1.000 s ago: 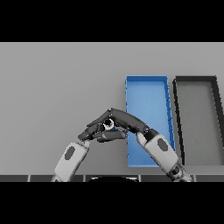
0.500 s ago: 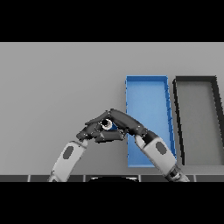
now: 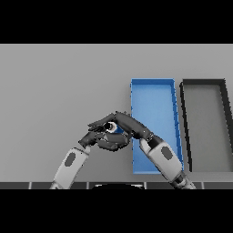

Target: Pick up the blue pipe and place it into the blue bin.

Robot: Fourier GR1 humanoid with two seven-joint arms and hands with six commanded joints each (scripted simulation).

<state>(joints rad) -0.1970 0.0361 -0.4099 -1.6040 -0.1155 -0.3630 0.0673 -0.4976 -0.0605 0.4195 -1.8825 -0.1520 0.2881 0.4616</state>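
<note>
Grey table (image 3: 54, 91), both hands (fingers curled) cupping blue pipe (image 3: 116, 129)

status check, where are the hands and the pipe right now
Right hand and left hand both closed around blue pipe, just left of blue bin. Pipe not in bin yet. Black bin beyond; nothing blocking.

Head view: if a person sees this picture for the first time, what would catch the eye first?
First, the two dark hands meeting low at the table's centre: the left hand and the right hand close together around a small blue pipe, mostly hidden between them. Next, the bright blue bin just to their right, with a black bin beside it at the far right.
</note>
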